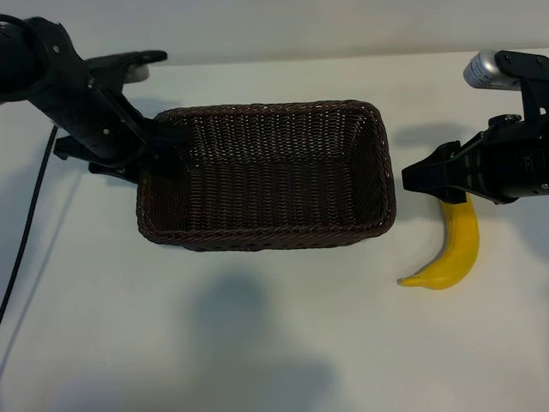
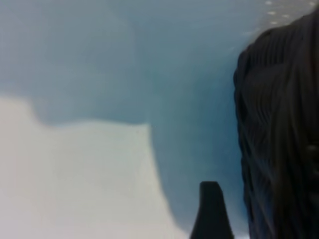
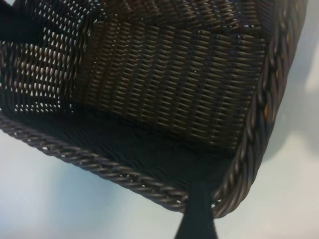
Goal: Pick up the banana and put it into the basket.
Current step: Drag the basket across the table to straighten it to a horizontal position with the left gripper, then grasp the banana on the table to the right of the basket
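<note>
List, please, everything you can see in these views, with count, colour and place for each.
basket: one, dark brown wicker, centre of the table, nothing inside.
banana: one, bright yellow, on the table right of the basket, outside it.
table: one, white, under everything.
cable: one, black, along the table's left edge.
left claw: one, black, at the basket's left rim.
right claw: one, black, open, just right of the basket, above the banana's upper end.

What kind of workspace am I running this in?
Likely a lab tabletop: a plain white table, two black robot arms, and just a wicker basket and a banana as props.
</note>
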Robot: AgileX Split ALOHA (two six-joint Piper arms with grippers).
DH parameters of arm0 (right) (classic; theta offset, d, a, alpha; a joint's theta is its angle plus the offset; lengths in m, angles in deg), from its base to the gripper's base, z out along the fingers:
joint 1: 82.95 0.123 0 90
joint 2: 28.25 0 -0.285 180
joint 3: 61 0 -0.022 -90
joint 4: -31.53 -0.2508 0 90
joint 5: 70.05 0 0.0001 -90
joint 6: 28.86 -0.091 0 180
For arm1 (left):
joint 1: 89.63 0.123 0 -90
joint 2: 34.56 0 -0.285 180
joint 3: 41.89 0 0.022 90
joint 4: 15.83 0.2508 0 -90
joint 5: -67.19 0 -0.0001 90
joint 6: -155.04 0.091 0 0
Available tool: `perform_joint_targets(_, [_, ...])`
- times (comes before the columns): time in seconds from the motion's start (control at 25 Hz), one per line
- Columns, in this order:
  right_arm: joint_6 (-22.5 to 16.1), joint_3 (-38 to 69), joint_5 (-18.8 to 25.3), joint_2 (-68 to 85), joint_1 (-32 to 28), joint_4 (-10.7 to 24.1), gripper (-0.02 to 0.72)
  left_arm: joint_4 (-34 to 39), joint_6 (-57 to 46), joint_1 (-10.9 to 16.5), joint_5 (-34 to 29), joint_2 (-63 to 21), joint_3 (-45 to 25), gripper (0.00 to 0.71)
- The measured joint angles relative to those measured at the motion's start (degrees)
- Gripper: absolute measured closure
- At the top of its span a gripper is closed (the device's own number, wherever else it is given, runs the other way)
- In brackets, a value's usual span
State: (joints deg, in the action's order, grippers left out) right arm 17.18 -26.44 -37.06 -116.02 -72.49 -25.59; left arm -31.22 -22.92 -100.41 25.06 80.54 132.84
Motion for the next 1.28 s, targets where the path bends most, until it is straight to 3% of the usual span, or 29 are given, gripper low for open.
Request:
perform_joint_targets(0.28, [-0.2, 0.0, -0.1, 0.0, 0.0, 0.0, 0.107, 2.0, 0.0, 0.0, -1.7, -7.8, 0.1, 0.158])
perform_joint_targets(0.6, [-1.7, 0.0, -0.8, 0.0, 0.0, 1.0, 0.107, 13.8, -5.0, 0.0, -8.5, -11.1, 1.6, 0.158])
perform_joint_targets(0.72, [-5.3, 0.0, -1.4, 0.0, 0.0, 4.4, 0.107, 15.4, -5.7, 0.0, -10.5, -11.1, 2.8, 0.158])
perform_joint_targets(0.96, [-16.0, 0.0, -3.1, 0.0, 0.0, 14.7, 0.107, 18.4, -6.5, 0.1, -14.8, -11.1, 3.6, 0.158])
perform_joint_targets(1.12, [-19.3, 0.0, -3.3, 0.0, 0.0, 18.0, 0.107, 21.6, -8.6, 3.5, -17.9, -11.1, 3.7, 0.164])
perform_joint_targets(1.28, [-19.8, 0.0, -3.2, 0.0, 0.0, 18.1, 0.107, 22.8, -8.8, 8.7, -19.9, -11.3, 3.7, 0.169])
